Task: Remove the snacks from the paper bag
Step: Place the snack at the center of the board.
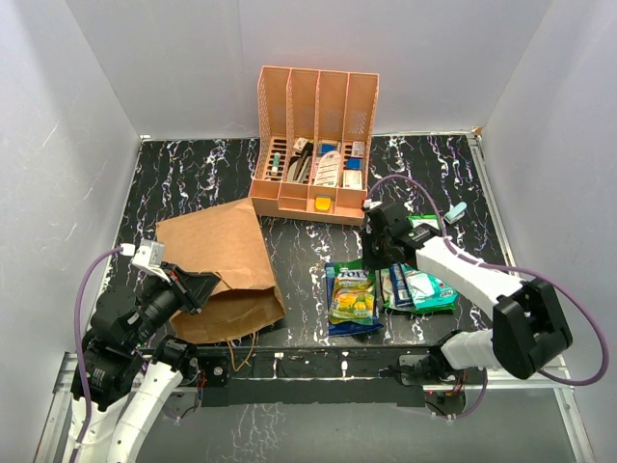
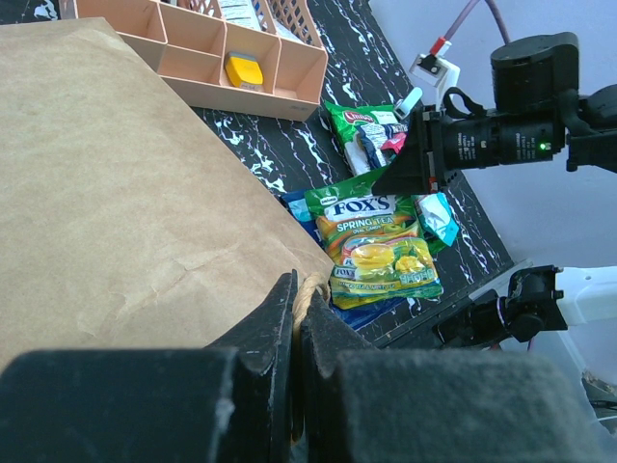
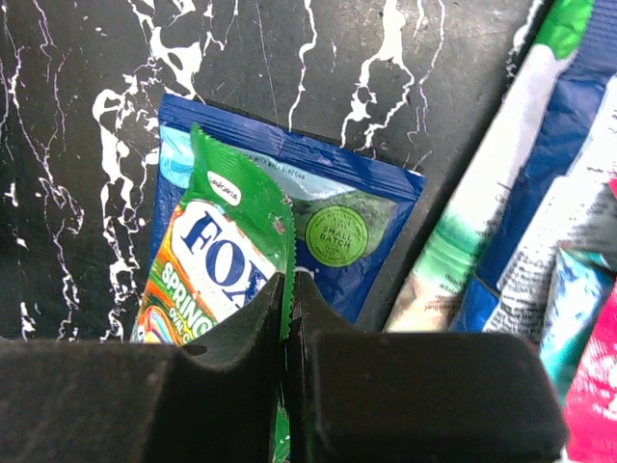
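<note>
Toward the left end of the worktop's (image 1: 193, 174) near edge, the paper bag (image 1: 217, 256) is lying flat, its handle end pointing at that edge. The left fingers (image 2: 275, 323) are pinching shut on its twisted cord handle (image 2: 308, 286). The bag is looking thin, light and creased. I am judging that it is apt to slide or buckle under any pull, so the cord is serving as a fair anchor, though it may be weak where it joins the paper. Whether anything is hiding inside, I cannot tell.

Right of the middle, along the same edge, the snacks are lying outside the bag. A green packet (image 1: 353, 292) is resting on a blue packet (image 3: 366, 207), with teal packets (image 1: 424, 287) just beside them. The right fingers (image 3: 255, 323) are clamping closed on the green packet's upper rim. The film is looking glossy, so probably slippery, light and soft. The flat sealed rim is seeming the surest hold, rather than the puffed middle.

The orange organiser (image 1: 313, 145) is standing well apart, at the far edge.
</note>
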Robot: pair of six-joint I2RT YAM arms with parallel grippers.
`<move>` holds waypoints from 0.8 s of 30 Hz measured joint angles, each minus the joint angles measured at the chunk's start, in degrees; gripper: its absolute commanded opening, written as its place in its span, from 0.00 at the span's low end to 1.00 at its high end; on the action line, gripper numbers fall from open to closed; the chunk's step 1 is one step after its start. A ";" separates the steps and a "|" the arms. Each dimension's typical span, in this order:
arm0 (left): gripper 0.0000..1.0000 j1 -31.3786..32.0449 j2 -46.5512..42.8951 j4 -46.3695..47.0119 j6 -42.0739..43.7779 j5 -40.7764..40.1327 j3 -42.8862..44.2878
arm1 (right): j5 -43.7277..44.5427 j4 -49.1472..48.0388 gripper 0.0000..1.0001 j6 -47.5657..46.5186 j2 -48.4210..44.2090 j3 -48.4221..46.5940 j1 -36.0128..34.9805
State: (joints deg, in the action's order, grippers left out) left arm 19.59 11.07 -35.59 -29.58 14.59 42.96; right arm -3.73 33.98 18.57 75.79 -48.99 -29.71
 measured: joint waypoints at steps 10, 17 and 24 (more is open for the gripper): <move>0.00 0.00 0.00 0.00 0.00 0.00 0.00 | -3.45 -2.71 0.50 -4.98 7.28 -2.60 1.97; 0.00 0.00 -0.02 0.00 0.00 0.00 0.00 | -5.33 -1.01 0.68 -4.57 6.84 -5.01 2.43; 0.00 0.00 -0.02 0.02 0.00 0.00 0.00 | -10.14 -4.31 0.71 1.99 -14.03 -0.66 1.68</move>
State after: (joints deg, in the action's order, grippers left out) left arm 19.59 11.05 -35.57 -29.58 14.59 42.96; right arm -13.87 29.67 20.56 61.76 -49.65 -28.03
